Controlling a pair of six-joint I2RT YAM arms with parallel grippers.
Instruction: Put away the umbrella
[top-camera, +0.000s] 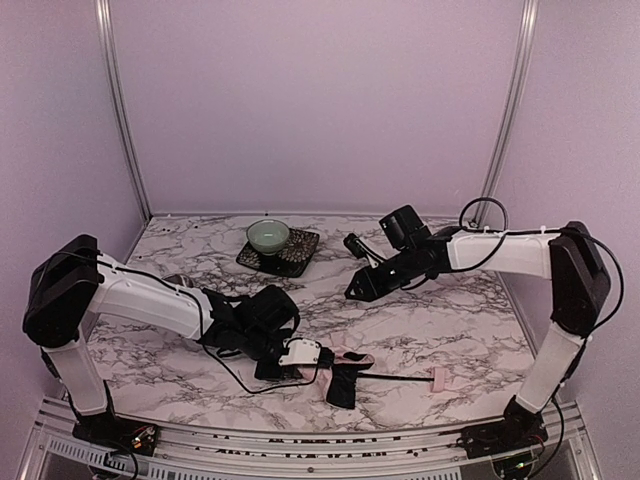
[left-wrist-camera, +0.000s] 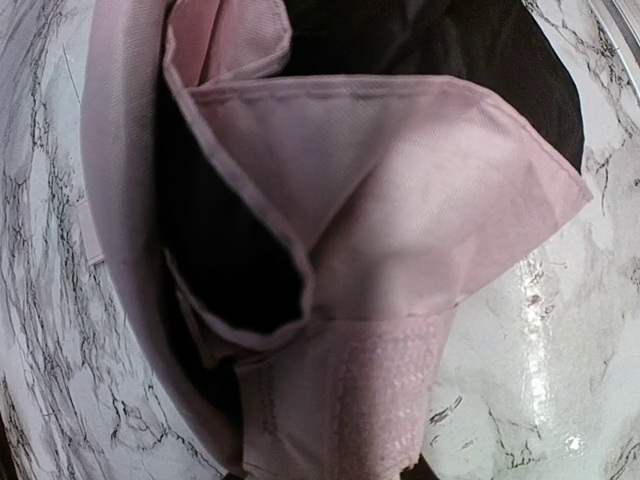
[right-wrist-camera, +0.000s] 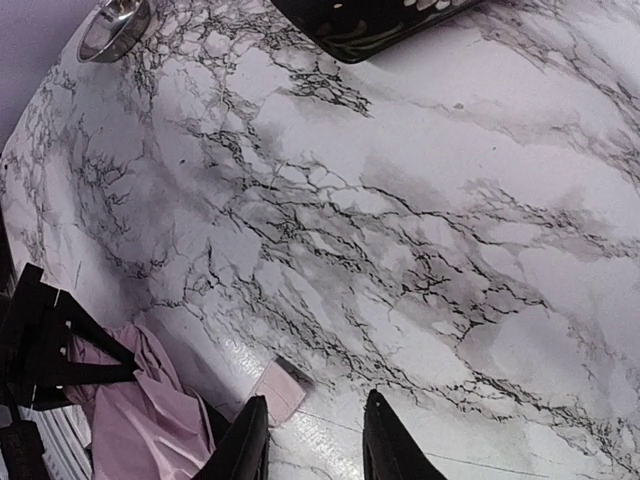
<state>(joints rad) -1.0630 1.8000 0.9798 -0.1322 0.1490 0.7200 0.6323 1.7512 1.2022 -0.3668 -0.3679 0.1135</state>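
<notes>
Two arms stand bolted at the near edge of one marble table (top-camera: 450, 330), the left arm (top-camera: 150, 300) reaching in low and the right arm (top-camera: 500, 250) bent over from the right side. I count one umbrella, one green bowl, one mat and one small metal bowl.

Starting at the left, the metal bowl (right-wrist-camera: 115, 25) lies just behind the left arm. The left claw (top-camera: 318, 356) is down on the table, right against the umbrella (top-camera: 342, 380), which lies collapsed near the front edge, about the middle. From the wrist, its pink cloth and black lining fill much of the view and cover the fingers, so I cannot tell how wide that claw stands or whether it has a hold. The thin black shaft (top-camera: 400, 377) runs rightward along the table to the small pink handle (top-camera: 437, 378).

Further back, a pale green bowl (top-camera: 268, 236) sits on a dark patterned mat (top-camera: 290, 258); its inside shows only pale green.

The right claw (right-wrist-camera: 310, 440) hangs above bare marble, behind the umbrella and apart from it, its fingers partly spread and holding nothing.
</notes>
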